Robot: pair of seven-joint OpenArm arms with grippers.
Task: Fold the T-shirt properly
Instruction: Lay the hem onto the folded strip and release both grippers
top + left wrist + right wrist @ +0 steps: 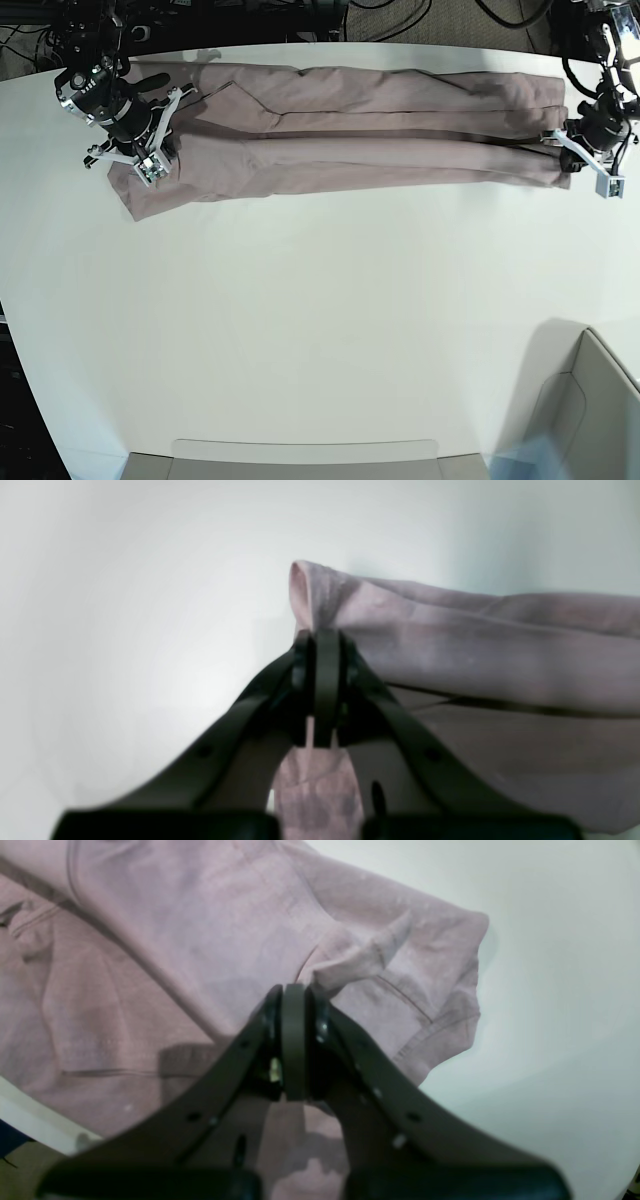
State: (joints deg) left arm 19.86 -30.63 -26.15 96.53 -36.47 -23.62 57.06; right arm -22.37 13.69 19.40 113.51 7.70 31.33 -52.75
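Note:
The dusty pink T-shirt lies folded lengthwise into a long strip along the far side of the white table. My left gripper is at the strip's right end. In the left wrist view it is shut on a raised edge of the T-shirt, with cloth showing between the fingers. My right gripper is at the strip's left end, by the sleeve. In the right wrist view it is shut, with a pinched ridge of the T-shirt rising beside the tips.
A grey box stands at the near right corner. A flat grey tray edge sits at the near side of the table. Cables and dark gear lie beyond the far edge. The floor shows past the table edge.

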